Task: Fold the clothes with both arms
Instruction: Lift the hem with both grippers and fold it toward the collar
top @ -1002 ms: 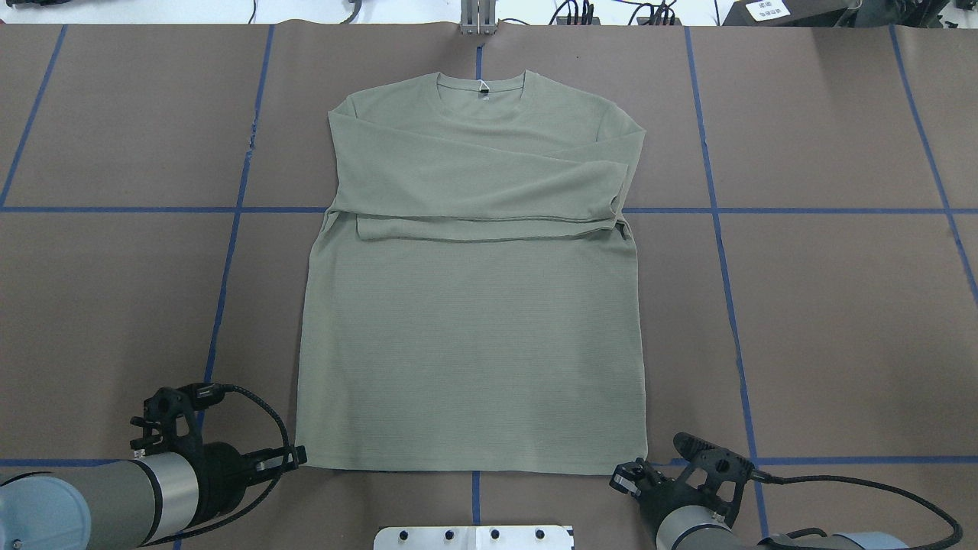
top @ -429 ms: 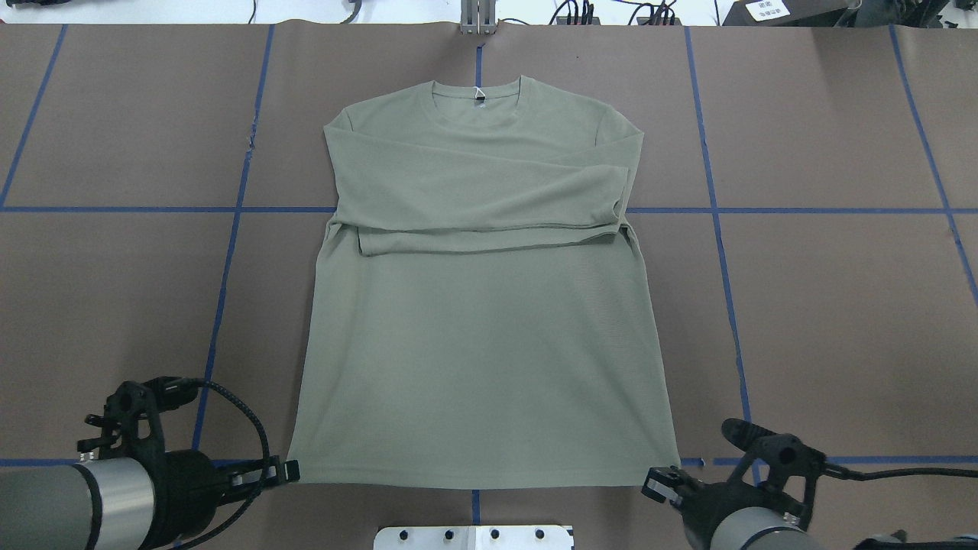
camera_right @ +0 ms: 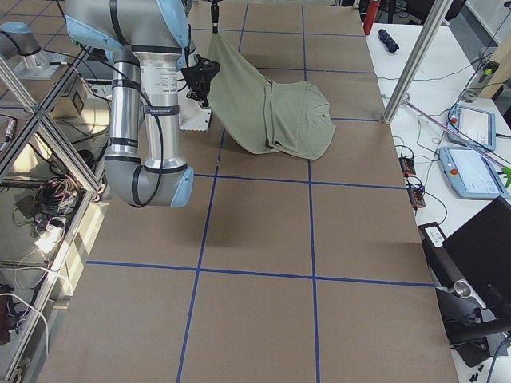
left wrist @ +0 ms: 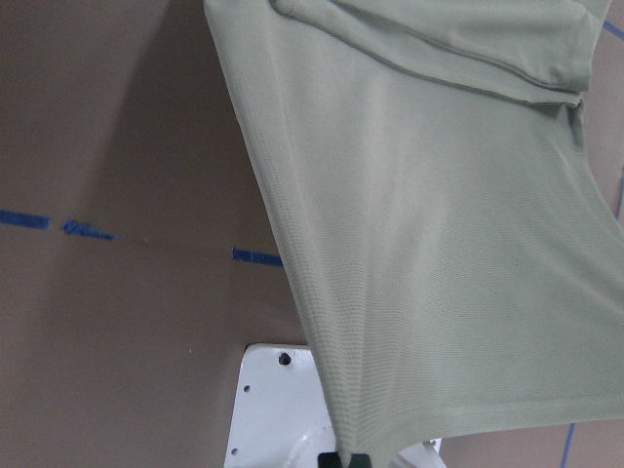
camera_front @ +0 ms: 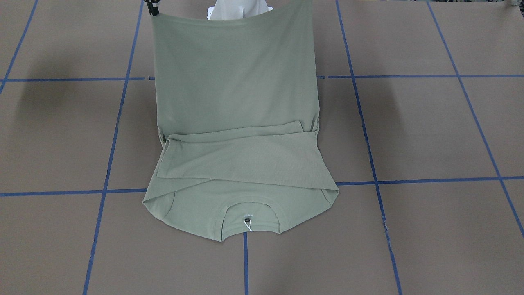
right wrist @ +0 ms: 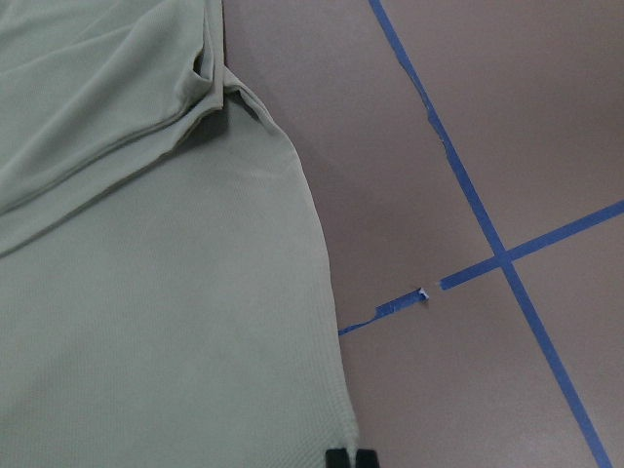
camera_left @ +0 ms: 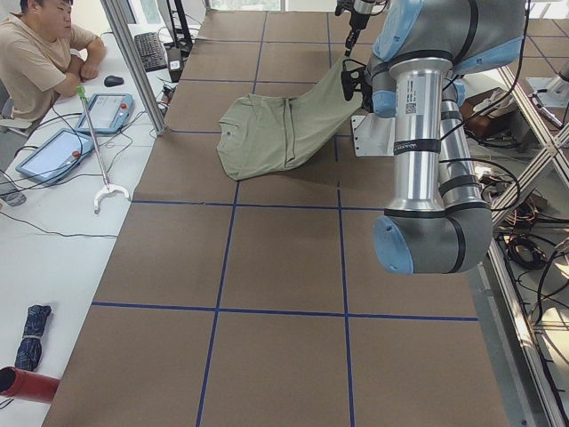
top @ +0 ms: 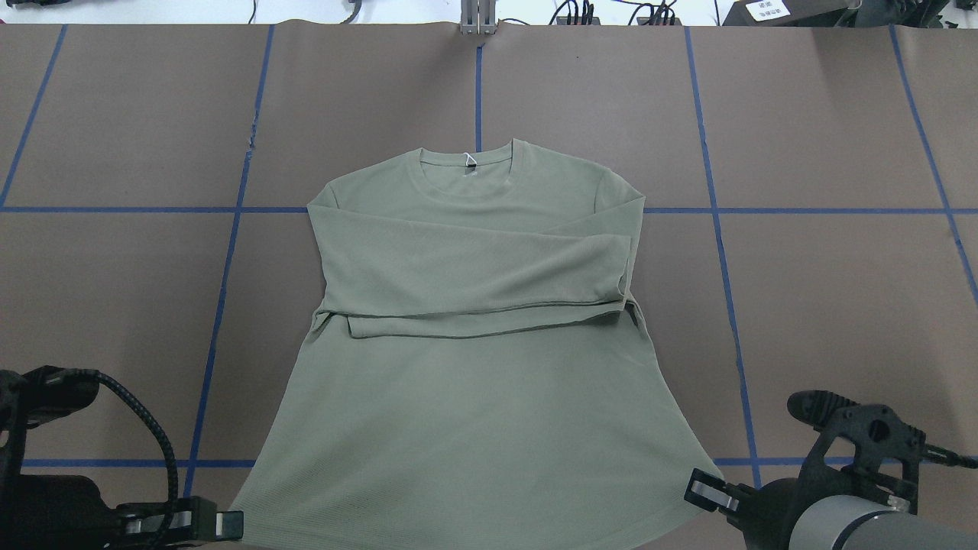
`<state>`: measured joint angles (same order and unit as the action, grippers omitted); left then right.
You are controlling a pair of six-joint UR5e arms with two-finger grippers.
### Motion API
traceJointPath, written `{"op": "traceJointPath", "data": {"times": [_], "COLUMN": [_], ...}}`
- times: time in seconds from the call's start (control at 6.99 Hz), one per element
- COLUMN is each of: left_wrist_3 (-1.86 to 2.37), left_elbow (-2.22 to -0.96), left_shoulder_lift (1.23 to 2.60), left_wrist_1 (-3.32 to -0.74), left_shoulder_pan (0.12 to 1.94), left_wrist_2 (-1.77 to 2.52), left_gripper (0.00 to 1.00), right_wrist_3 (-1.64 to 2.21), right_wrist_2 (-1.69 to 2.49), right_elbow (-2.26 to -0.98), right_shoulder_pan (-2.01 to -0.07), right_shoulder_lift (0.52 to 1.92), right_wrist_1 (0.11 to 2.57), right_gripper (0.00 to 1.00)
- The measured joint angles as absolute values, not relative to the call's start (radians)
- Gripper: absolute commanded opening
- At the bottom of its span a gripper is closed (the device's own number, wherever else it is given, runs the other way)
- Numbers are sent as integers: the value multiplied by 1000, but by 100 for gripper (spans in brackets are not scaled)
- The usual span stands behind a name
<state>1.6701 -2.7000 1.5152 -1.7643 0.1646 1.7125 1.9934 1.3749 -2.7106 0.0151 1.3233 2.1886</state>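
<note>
The left gripper (top: 229, 525) and right gripper (top: 701, 489) each pinch a lifted bottom corner of the shirt (top: 474, 397). Its collar (top: 466, 164) lies mid-table (top: 840, 305), with open room on every side. The shirt has slid robotward.

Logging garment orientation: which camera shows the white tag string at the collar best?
The exterior front-facing view: the tag string lies nearest that camera, its loop clear against the shirt. The overhead view shows it smaller. Both side views make it too small to tell; neither wrist view includes it.
</note>
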Motion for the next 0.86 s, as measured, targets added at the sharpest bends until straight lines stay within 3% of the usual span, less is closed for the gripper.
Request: {"op": "traceJointPath", "data": {"times": [0.29,0.86], "left_wrist_3": [1467,1166], "left_elbow": [-2595,-2250], "left_shoulder_lift": [1625,1848], "left_wrist_1": [-1724,-1704], "left_shoulder_pan": [299,665], "left_wrist_2": [1740,1748], "left_gripper": [0,0], "right_wrist_3": [1821,1576], "right_wrist_2": [1398,1489], "right_elbow": [-2643,-2249], "right_shoulder_pan": [-116,-464], "right_shoulder_lift": [1213,1093], "right_wrist_1": [2219,1967], "right_gripper": [0,0]}}
